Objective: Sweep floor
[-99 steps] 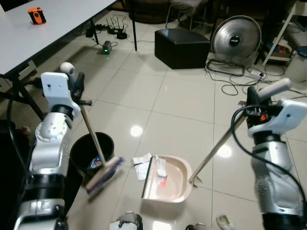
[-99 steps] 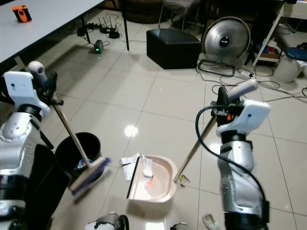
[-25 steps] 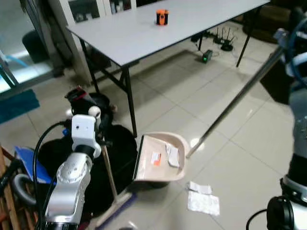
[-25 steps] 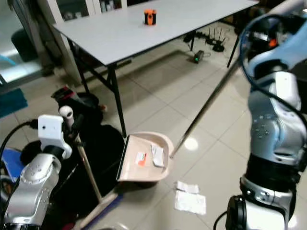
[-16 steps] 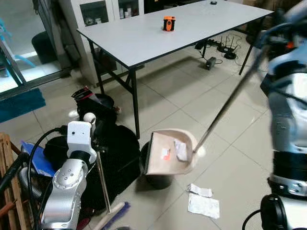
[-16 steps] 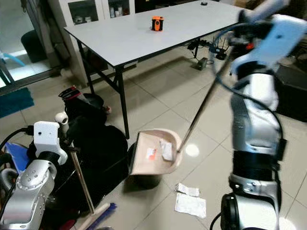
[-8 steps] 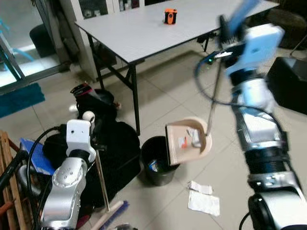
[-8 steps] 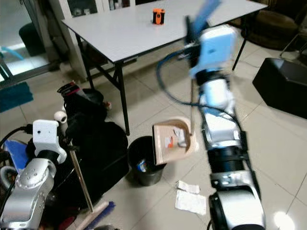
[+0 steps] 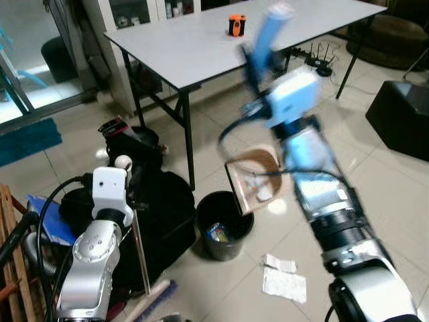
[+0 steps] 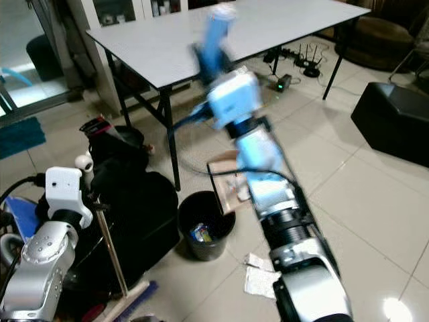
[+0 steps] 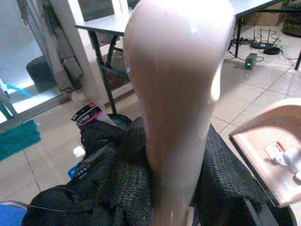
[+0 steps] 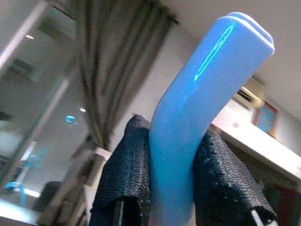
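My right gripper (image 9: 258, 64) is shut on the blue grip (image 12: 188, 117) at the top of the dustpan's long handle, black fingers (image 12: 124, 183) on both sides. The beige dustpan (image 9: 258, 180) hangs steeply tilted just above the black bin (image 9: 224, 225), with paper scraps still in it. My left gripper (image 9: 133, 200), low at the left, is shut on the beige broom handle (image 11: 176, 108). The broom stands nearly upright, its head (image 9: 157, 295) on the floor. Two paper scraps (image 9: 284, 284) lie on the tiles right of the bin.
A grey table (image 9: 201, 40) with an orange object (image 9: 236, 23) stands behind. A black bag (image 9: 164, 201) sits left of the bin. A black ottoman (image 9: 402, 127) is at the far right, cables and a router (image 9: 315, 60) under the table.
My right arm has swung left across the view, bringing the dustpan closer over the bin and tipping it steeper. The left arm and broom have moved too.
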`<state>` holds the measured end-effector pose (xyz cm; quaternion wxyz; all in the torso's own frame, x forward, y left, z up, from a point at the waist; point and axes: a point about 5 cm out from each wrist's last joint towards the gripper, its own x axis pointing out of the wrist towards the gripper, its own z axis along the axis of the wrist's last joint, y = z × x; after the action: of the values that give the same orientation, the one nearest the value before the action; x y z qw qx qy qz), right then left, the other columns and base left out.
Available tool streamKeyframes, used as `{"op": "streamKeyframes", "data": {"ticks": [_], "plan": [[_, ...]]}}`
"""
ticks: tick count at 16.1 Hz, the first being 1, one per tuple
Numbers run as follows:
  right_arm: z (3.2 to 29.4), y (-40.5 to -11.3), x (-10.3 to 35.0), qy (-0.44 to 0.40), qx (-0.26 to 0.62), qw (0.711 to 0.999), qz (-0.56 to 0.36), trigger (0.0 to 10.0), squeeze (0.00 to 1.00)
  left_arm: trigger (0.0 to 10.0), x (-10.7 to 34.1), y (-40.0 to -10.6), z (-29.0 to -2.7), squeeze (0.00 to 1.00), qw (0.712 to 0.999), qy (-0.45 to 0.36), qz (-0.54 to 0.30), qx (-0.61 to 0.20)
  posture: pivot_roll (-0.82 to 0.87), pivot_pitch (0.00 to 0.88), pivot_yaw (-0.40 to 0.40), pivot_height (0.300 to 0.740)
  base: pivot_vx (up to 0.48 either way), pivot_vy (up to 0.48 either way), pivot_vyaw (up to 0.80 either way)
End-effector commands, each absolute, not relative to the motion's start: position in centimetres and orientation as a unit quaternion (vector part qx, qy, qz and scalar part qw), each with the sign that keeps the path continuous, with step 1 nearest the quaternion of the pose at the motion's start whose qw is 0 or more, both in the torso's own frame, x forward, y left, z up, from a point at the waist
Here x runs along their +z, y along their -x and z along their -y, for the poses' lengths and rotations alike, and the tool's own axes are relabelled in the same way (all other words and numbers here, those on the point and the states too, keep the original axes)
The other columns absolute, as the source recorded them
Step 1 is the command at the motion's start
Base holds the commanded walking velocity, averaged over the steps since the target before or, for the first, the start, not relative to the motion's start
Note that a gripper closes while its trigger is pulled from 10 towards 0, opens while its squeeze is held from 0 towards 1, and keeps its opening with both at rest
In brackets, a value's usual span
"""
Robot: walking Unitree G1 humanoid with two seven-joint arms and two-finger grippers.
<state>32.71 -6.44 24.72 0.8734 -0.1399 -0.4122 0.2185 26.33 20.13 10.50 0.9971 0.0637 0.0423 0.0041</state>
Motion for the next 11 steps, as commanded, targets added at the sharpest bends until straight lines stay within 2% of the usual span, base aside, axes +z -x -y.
{"op": "streamKeyframes", "data": {"ticks": [1,4,7,9,11], "plan": [[5.0,-31.8,25.4,0.154,0.252,0.842,0.451,10.0,0.0,10.0,11.9,-26.7,-20.2,0.0,0.997,-0.073,-0.015,0.005,0.09,0.0,0.032,0.74,0.0,0.0,0.0],[3.2,-30.9,23.9,0.183,0.297,0.821,0.452,10.0,0.0,10.0,12.0,-26.7,-20.1,0.0,0.997,-0.072,-0.015,0.006,0.1,0.0,0.03,0.74,0.0,0.0,0.0],[2.7,-30.7,22.9,0.219,0.314,0.809,0.446,10.0,0.0,10.0,12.0,-26.7,-20.0,0.0,0.997,-0.073,-0.016,0.004,0.09,0.0,0.033,0.74,0.0,0.0,0.0],[2.9,-30.8,22.6,0.239,0.311,0.807,0.442,10.0,0.0,10.0,12.0,-26.8,-20.0,0.0,0.997,-0.073,-0.016,0.003,0.09,0.0,0.037,0.74,0.0,0.0,0.0],[3.9,-31.5,23.0,0.253,0.282,0.816,0.437,10.0,0.0,10.0,12.0,-26.9,-19.8,0.0,0.997,-0.072,-0.016,-0.004,0.09,0.0,0.038,0.74,0.0,0.0,0.0]]}}
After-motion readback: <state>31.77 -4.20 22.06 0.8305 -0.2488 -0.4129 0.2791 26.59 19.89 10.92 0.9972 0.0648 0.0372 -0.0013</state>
